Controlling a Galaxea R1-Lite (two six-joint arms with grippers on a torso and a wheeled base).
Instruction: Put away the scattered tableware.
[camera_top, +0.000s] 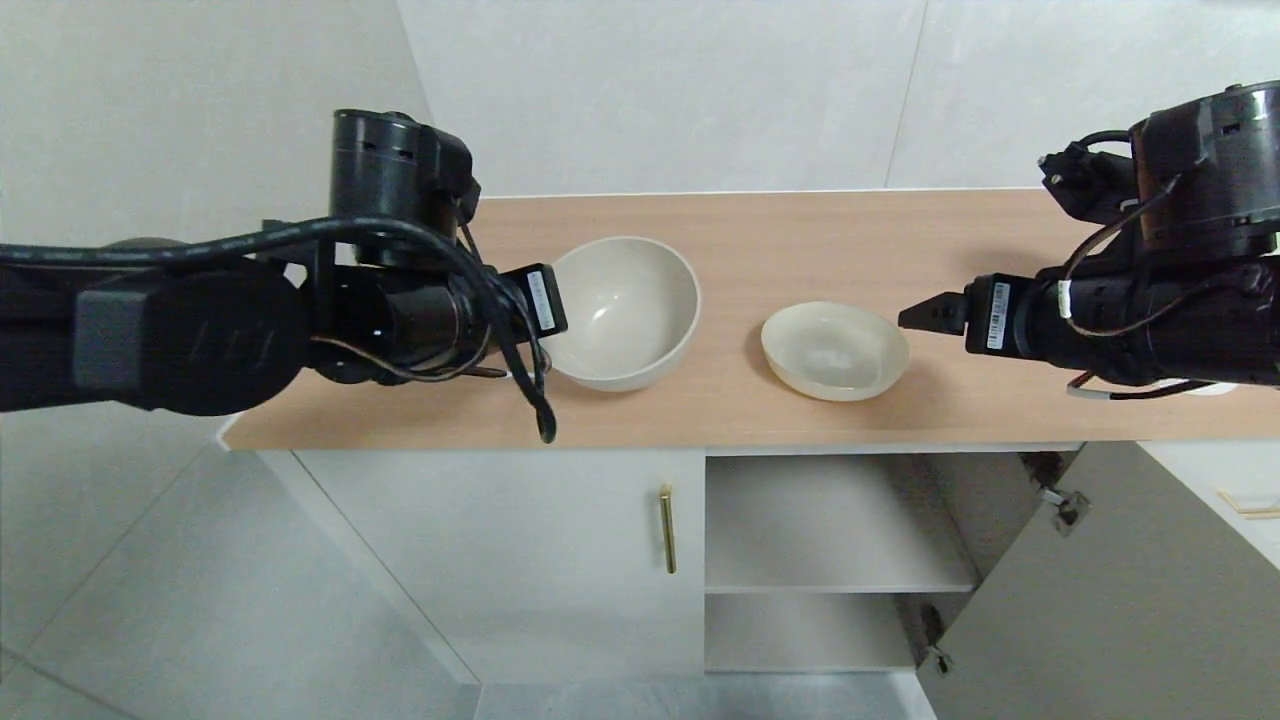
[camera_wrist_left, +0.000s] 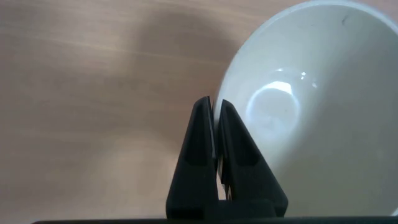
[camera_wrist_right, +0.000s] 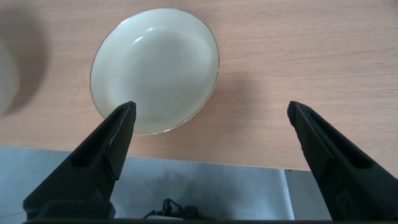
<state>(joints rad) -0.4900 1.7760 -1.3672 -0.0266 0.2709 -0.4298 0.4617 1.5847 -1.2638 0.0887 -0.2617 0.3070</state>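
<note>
**Item 1. Deep, round, cream ceramic bowl**
- Location: upright on the light wooden desk, on the robot's left half.
- Left hand: at the bowl's near-left rim, fingers closed to a thin slit. A pale strip shows in the slit, so the hand appears clenched on the rim wall, one finger inside and one outside. The head view hides the contact.
- Step in hand (judged): lift this bowl and carry it to the open white cabinet's upper shelf, below the desk's front edge.
- Handling:
  - A rim pinch on a deep glazed bowl is likely to slip or swing.
  - Raise it straight and slowly, and keep the rim level.
  - Clear the desk edge before lowering.
  - Set the base flat on the shelf before letting go.

**Item 2. Shallow, round, pale cream dish**
- Location: on the desk near its front edge, beside the bowl and apart from it.
- Right hand: released, fingers spread wide, just beside the dish on the robot's right. The dish lies ahead of the fingers and towards one of them, not centred between them, and is untouched.
</note>
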